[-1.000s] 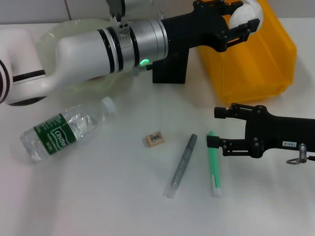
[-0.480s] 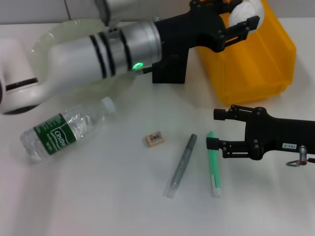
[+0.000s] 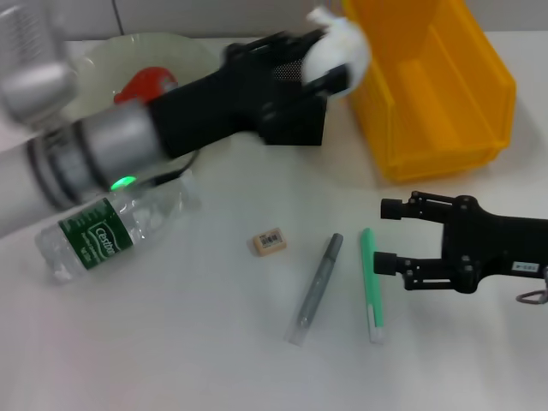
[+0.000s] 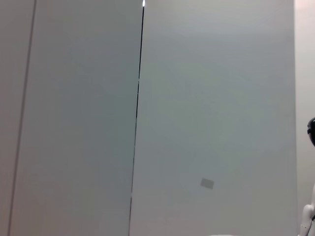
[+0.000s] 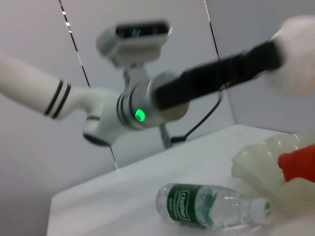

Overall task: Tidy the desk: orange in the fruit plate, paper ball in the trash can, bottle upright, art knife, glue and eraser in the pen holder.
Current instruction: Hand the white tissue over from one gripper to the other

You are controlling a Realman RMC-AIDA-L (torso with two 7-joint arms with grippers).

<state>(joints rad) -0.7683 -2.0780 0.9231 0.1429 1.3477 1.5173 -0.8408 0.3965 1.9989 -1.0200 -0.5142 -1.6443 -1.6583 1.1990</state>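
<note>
My left gripper is shut on the white paper ball and holds it in the air just left of the yellow trash bin; the ball also shows in the right wrist view. The orange-red fruit lies in the pale green plate. The bottle lies on its side at the left. The eraser, grey art knife and green glue stick lie on the table. My right gripper is open, just right of the glue stick's top end.
The black pen holder stands behind my left arm, left of the bin. The left forearm stretches over the plate and the bottle's cap end. The left wrist view shows only a grey wall.
My left arm has swung left with the paper ball, from over the bin to beside it, uncovering the plate. My right gripper has drawn back a little to the right, off the glue stick.
</note>
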